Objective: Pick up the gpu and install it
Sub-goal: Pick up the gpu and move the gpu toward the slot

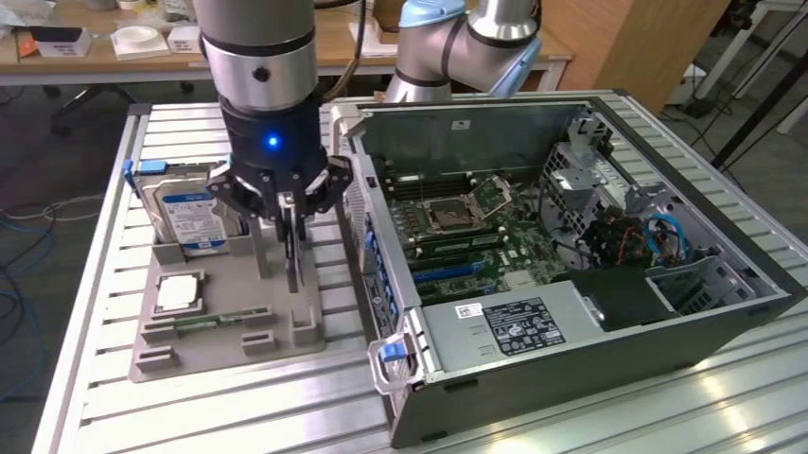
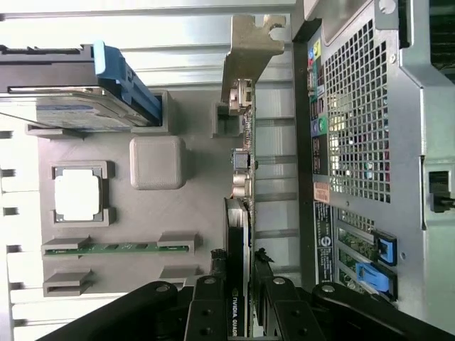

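The gpu (image 1: 293,255) is a thin black card held on edge above the grey holder tray (image 1: 246,284). My gripper (image 1: 288,203) hangs straight above it, and its fingers press against both faces of the card's upper part. In the wrist view the gpu (image 2: 240,177) runs edge-on away from the gripper (image 2: 239,305), with its silver bracket (image 2: 249,50) at the far end. The card's lower edge hangs clear of the tray (image 2: 192,206).
On the same tray stand a blue-labelled hard drive (image 1: 189,213), a processor chip (image 1: 177,291) and a green memory stick (image 1: 208,322). The open computer case (image 1: 569,255) lies on the exterior view's right, motherboard (image 1: 493,227) exposed, its wall close beside the tray.
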Tool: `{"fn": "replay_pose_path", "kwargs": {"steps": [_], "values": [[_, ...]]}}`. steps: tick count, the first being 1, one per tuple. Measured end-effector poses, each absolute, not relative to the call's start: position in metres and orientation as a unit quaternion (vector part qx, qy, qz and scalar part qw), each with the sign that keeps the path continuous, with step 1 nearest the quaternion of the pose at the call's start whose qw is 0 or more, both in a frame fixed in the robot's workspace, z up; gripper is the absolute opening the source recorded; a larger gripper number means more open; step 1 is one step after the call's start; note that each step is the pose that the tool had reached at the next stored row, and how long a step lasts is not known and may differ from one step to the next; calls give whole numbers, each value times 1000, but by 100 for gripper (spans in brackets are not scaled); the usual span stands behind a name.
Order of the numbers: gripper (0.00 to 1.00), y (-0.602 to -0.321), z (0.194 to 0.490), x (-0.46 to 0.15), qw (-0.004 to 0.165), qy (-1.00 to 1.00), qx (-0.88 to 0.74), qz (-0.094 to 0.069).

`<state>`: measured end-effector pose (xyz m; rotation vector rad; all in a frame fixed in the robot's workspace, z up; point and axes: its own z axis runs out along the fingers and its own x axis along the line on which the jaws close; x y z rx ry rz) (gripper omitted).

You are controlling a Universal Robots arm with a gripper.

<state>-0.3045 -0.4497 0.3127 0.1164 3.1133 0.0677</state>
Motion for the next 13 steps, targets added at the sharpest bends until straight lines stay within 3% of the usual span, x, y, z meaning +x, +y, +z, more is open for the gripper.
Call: {"fn": "replay_pose_path", "kwargs": {"steps": [13], "values": [[26, -450, 347, -306, 13, 999, 36, 22]]}}
